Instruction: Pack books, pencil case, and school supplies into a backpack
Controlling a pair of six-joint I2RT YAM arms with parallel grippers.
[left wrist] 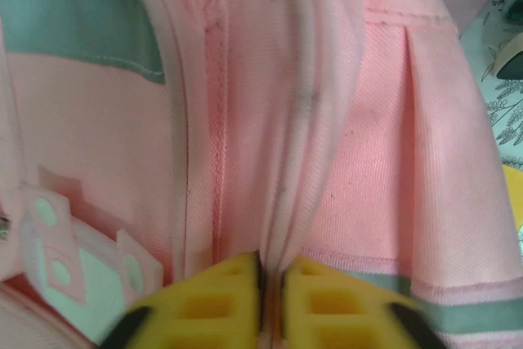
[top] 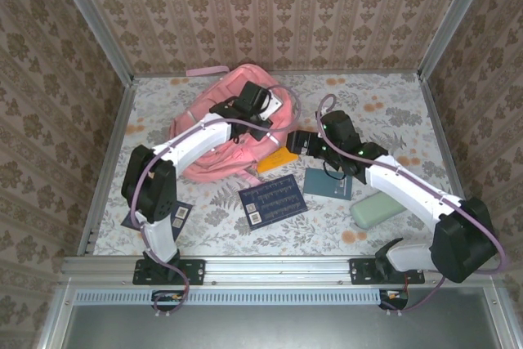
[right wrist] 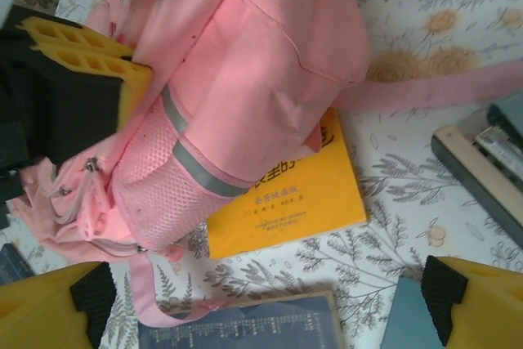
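At the left of the floral tabletop [top: 384,96], the large pink fabric backpack [top: 214,140] lies flat. The left fingers [left wrist: 233,288] seem clenched on its raised seam, likely to lift the opening. A yellow-orange paperback [right wrist: 286,194] sits half tucked beneath it. Above it the right fingers [right wrist: 482,300] hang spread wide and empty, probably ready to grasp it.

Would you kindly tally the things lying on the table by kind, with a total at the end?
Pink backpack: 1
Yellow book: 1
Dark navy books: 2, the second partly under the left arm
Teal notebook: 1
Mint-green pencil case: 1
Slim dark block: 1
Total: 7
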